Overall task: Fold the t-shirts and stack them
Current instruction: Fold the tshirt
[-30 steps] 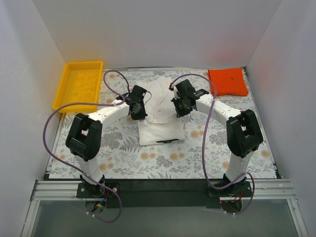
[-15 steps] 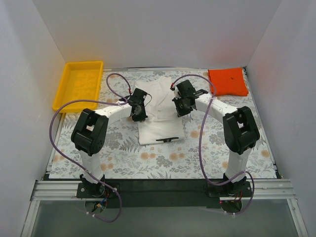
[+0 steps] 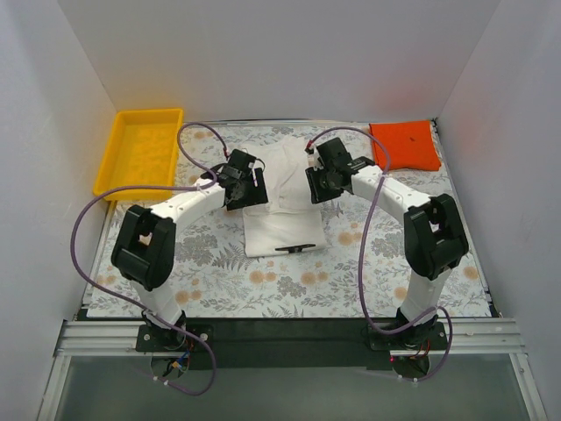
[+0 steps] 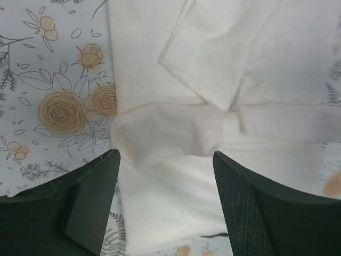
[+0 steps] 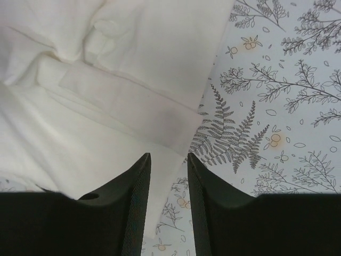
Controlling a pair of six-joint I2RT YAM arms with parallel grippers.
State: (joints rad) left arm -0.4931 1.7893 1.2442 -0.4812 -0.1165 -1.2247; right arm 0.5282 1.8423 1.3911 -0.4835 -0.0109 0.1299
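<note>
Left gripper [image 4: 165,160] hangs over the white t-shirt [image 3: 282,215] with its jaws spread wide and nothing between them. Its black fingers [image 4: 256,208] are broad and blunt, with a fine dotted grip texture on the inner faces. Beneath them the left wrist view shows soft, matte, off-white cloth in overlapping layers. A sleeve is folded inward to a point, a straight hemmed band runs across, and a rounded bulge of cloth sits at the edge beside the flowered cover.

Right gripper [image 5: 168,160] hovers over the shirt's opposite side edge. Its jaws are only a narrow slit apart and grip nothing; the shirt's edge and the cover show through the slit.

From above, the white shirt lies mid-table between the two grippers, narrowed to a long strip. It is rumpled at the far end and flat at the near end. A small black mark [image 3: 294,249] at the near hem is too small to read.

The orange-red t-shirt [image 3: 405,145] lies well apart in the far right corner, folded to a flat square. The tablecloth [image 3: 219,263] is printed with grey ferns and tan roses. A rectangular yellow plastic tray [image 3: 145,153] with a raised rim sits at the far left corner.
</note>
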